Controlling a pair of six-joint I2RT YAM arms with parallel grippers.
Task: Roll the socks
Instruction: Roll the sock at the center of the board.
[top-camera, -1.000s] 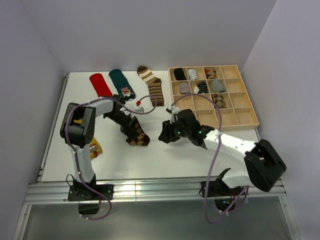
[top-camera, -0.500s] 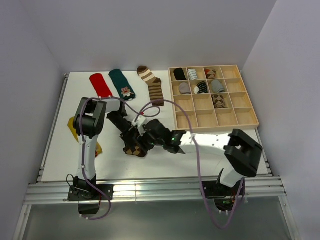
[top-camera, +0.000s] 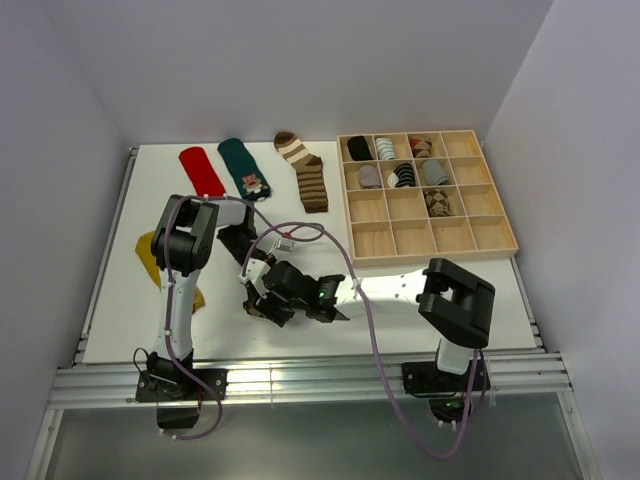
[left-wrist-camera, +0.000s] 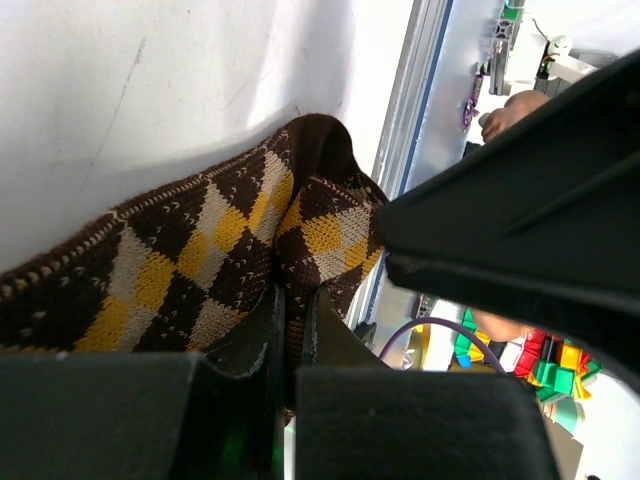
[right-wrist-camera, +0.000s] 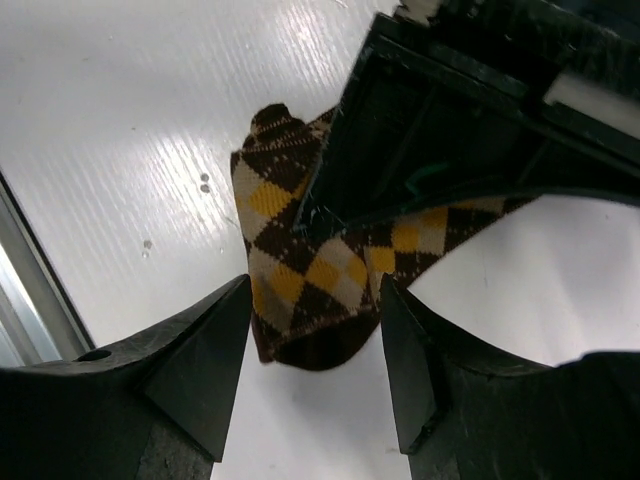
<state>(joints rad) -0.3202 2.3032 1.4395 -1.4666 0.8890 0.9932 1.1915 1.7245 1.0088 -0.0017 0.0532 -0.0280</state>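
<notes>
Wooden divided tray (top-camera: 480, 235) rests on white table (top-camera: 120, 300).

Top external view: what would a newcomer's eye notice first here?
Both arms meet at the near middle of the table over a brown argyle sock: the left fingers pinch it, the right fingers stand open close to it. At the far right, a wooden tray holds rolled socks in some compartments.

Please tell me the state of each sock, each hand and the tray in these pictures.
brown argyle sock: gripped, bunched, not rolled
left hand: shut on the argyle sock
right hand: open, jaws astride that sock's end
red sock: flat, unrolled
teal sock: flat, unrolled
striped sock: flat, unrolled
mustard sock: unrolled, partly behind the left arm
wooden tray: some compartments hold rolled socks
</notes>
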